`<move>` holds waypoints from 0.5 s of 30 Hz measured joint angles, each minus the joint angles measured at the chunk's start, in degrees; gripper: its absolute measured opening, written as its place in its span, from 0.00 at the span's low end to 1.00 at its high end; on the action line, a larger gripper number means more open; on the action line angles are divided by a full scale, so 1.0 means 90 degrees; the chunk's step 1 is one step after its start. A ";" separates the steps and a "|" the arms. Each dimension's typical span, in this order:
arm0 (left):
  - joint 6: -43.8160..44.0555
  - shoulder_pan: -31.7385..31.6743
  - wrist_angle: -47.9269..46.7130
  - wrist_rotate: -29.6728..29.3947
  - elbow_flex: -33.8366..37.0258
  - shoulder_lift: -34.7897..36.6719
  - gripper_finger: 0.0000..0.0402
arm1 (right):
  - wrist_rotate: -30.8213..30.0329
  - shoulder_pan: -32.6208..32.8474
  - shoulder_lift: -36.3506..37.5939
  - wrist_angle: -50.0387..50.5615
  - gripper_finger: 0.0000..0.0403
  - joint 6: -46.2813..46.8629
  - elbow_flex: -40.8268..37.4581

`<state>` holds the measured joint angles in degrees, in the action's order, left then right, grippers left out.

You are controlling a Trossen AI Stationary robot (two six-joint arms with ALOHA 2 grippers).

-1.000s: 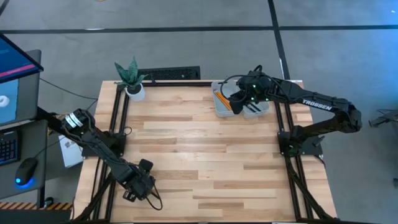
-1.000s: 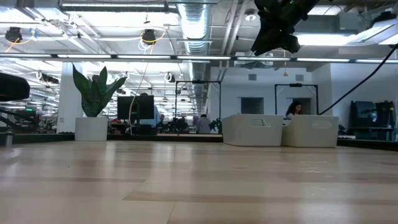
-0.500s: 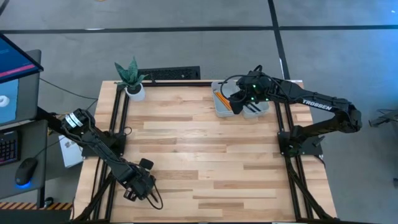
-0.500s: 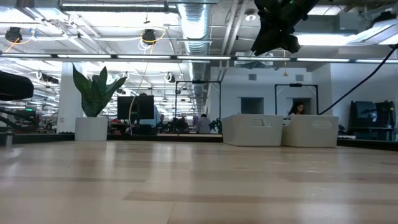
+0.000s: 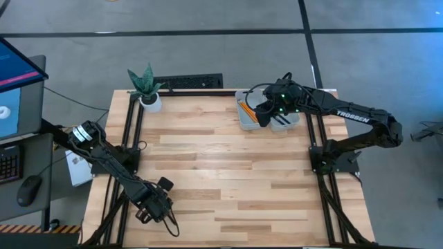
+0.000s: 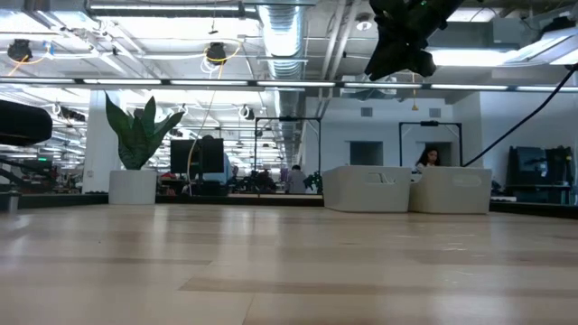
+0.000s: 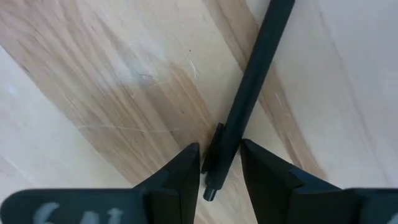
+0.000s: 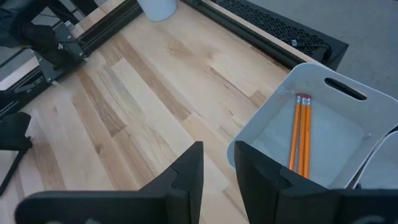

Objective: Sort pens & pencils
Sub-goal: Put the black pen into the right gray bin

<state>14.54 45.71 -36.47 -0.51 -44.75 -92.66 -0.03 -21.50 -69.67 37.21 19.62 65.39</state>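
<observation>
Down at the near left corner of the table (image 5: 228, 173), the left claw (image 7: 219, 180) is lowered over one black pen (image 7: 249, 93), a finger on each side of its capped end with little room to spare; whether the pads already press it cannot be told. That pen lies flat on the wood, its long axis running from between the fingers straight away from the wrist, clip end nearest the claw. Far across the table, the right claw (image 8: 217, 168) hovers over two white bins (image 5: 250, 114) at the back right edge, its fingers a narrow gap apart and holding nothing. Three orange pencils (image 8: 300, 134) lie side by side in the nearer bin, parallel, eraser ends toward its handle slot.
</observation>
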 joint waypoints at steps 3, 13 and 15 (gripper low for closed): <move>-0.0045 0.0000 0.0002 0.0008 0.0000 0.0001 0.27 | 0.0000 0.0000 0.0000 0.0001 0.28 0.0000 0.0000; -0.1180 -0.0007 0.0025 0.0155 0.0002 0.0000 0.27 | 0.0000 0.0000 0.0000 0.0000 0.28 0.0056 0.0000; -0.1386 -0.0007 0.0030 0.0158 0.0002 0.0000 0.27 | 0.0000 0.0000 0.0000 0.0001 0.28 0.0056 0.0000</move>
<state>2.07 45.65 -36.20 0.91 -44.73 -92.66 -0.03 -21.50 -69.67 37.22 20.12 65.39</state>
